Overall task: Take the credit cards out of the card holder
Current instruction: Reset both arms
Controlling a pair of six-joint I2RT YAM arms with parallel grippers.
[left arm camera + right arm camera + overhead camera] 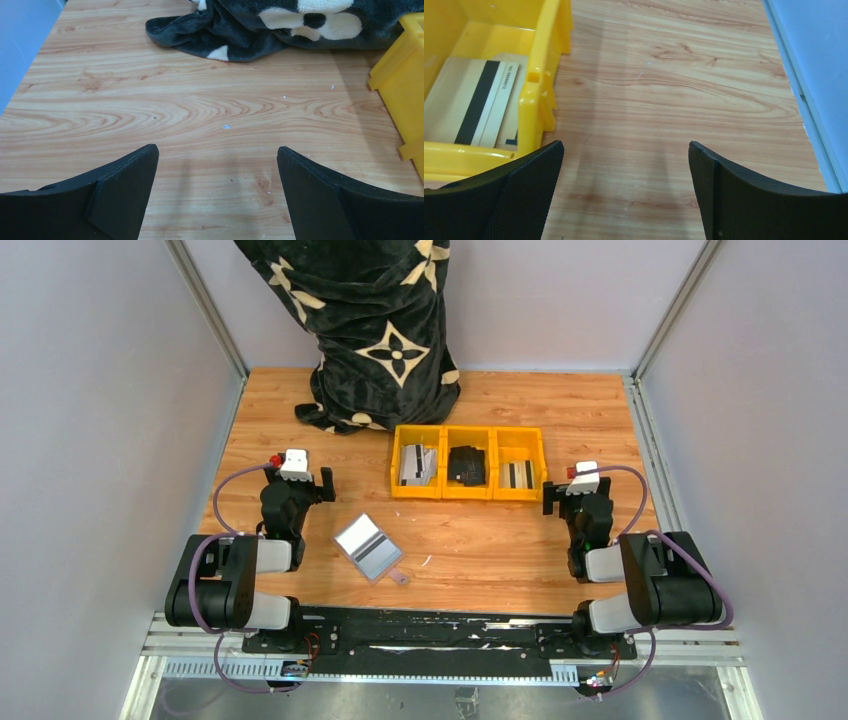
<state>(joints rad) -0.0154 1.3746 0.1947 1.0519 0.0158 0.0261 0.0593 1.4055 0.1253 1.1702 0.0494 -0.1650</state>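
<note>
One yellow plastic three-compartment bin (pixel 443 492) sits at the back centre of the wood-grain surface (pixel 480 540).
- Left compartment: grey and white flat card-like pieces (pixel 418 464), count unclear.
- Middle compartment: black flat card-like pieces, overlapping, count unclear.
- Right compartment: tan plastic credit cards with a black stripe (pixel 474 105), lying flat and overlapping. At least two; the exact number can't be told.

One flat rectangular card holder (pixel 368 546) lies open on the surface, in front of the bin and well apart from it. It is between the arms, nearer the left one, turned at an angle. Its greyish inner faces are up and a small brown tab (pixel 398 578) sticks out at its near corner. Can't tell if cards sit inside.

One black plush blanket with cream flower pattern (pixel 375 330) stands heaped at the back left, its hem just beside the bin's left end.

Two arms. The left fingers (pixel 135 175) are spread wide, grasping nothing, over bare wood. The right fingers (pixel 534 175) are spread wide, grasping nothing, beside the bin's right wall. Nothing lies between the fingers and the holder.
</note>
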